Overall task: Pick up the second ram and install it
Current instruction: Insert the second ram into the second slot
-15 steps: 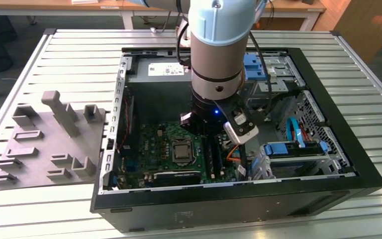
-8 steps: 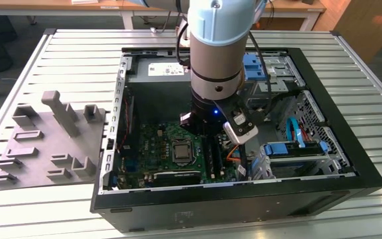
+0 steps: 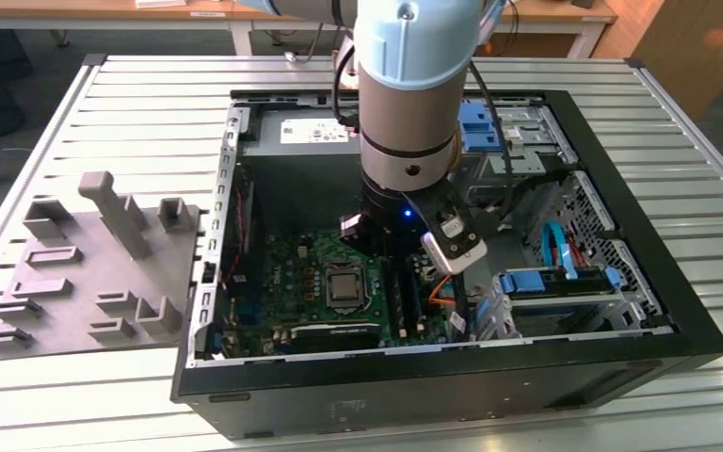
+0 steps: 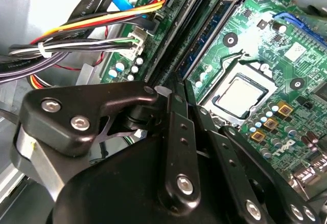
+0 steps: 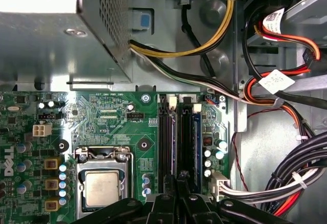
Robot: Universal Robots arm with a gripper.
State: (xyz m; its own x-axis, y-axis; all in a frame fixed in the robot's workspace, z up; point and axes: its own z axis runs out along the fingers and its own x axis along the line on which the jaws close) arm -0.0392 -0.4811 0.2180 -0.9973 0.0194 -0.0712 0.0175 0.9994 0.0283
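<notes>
Inside the open computer case (image 3: 462, 395) on the desk (image 3: 123, 104), the gripper (image 5: 179, 183) hangs over the motherboard's memory slots (image 3: 402, 298); its grip cannot be told. The ram (image 5: 186, 137) stands edge-up just beyond its tip, long axis 12-to-6 in the exterior view.

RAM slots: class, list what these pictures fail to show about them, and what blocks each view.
1. Exterior view: the arm covers part of the RAM slots.
2. First wrist view: the gripper hides one end of the slots; whether it holds anything cannot be told.
</notes>
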